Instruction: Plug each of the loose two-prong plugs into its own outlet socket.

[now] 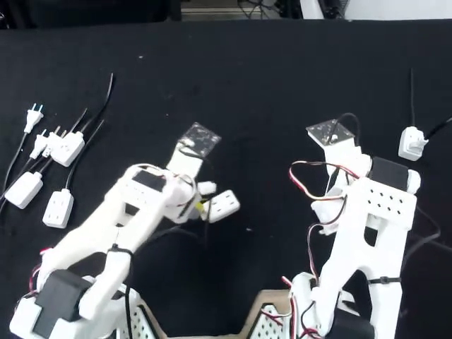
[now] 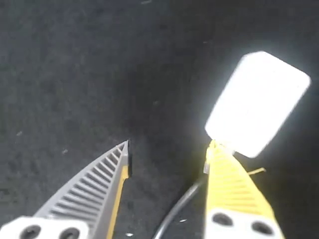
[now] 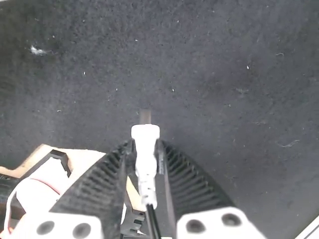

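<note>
A white rectangular plastic outlet socket [image 1: 224,205] lies flat near the middle of the black cloth, turned at an angle. A small white two-prong plug [image 3: 145,134] on a black cord is clamped between the fingers of the right gripper [image 3: 144,145], its head poking past the tips. At the far left, three more white socket blocks [image 1: 58,208] and a few loose white plugs [image 1: 32,116] lie clustered, cords tangled. A further white socket [image 1: 409,143] at the far right seems to carry a plug.
</note>
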Robot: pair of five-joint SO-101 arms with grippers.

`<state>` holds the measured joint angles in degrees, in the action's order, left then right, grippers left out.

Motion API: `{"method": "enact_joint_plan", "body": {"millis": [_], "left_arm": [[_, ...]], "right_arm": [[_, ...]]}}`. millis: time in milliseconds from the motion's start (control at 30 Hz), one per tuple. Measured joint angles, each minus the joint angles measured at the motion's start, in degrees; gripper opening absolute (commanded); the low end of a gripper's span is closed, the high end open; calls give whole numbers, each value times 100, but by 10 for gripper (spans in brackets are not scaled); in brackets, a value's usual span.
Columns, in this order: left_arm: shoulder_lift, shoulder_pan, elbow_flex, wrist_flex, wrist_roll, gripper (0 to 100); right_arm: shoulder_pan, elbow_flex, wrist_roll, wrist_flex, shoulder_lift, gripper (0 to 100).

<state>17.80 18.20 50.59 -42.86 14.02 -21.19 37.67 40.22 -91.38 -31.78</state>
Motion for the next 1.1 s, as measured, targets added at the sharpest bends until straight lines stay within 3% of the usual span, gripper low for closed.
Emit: {"method": "enact_joint_plan", "body": {"millis": [233,400,567,700,900,1100], "left_arm": [[0,281,-26,-9,0,246],[79,123,-396,-800,0,246],[782,-484,-607,-1934,9,246],[1310,-1178,-387,-2303,-9,246],[1802,-1864,967,-1679,-9,246],[2268,-1960,2145,-545,0,246]], "right_arm": [[0,0,0,0,0,11],[9,0,0,0,0,11],[765,0,0,-18,0,11],[1758,-26,-237,-325,0,11],[2998,-501,-967,-475,44,11],[3429,-1160,-1108,-624,1046,11]]}}
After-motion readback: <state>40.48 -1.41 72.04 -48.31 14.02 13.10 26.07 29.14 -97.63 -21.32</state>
